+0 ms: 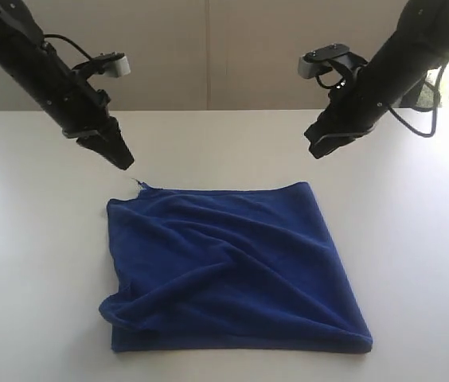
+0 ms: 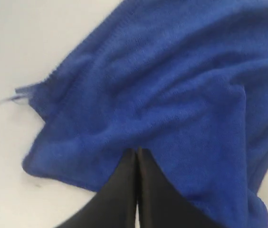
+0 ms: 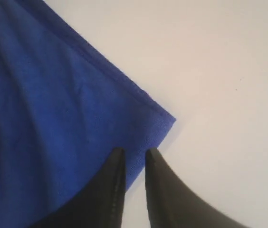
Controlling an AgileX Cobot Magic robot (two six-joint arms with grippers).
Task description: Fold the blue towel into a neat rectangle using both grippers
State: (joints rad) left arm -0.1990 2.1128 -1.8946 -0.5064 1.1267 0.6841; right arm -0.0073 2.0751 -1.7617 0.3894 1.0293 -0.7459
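— Towel [image 1: 232, 267]: where?
— Rumpled, flat on worktop [image 1: 33, 263], centre front.
— Fingers [image 2: 122, 190]?
— Pressed together on left gripper [image 1: 122, 161]; narrowly parted on right gripper [image 1: 316, 151]; both empty, raised beyond far corners.

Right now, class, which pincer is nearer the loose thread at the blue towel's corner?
Left. The left pincer hangs just above the loose thread at the blue towel's corner; the right pincer is above the opposite corner, well away.

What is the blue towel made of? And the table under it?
The blue towel looks like soft fuzzy cloth, maybe microfibre: napped surface, loose folds. The table looks smooth, matte and white, perhaps laminate; the look leaves that open.
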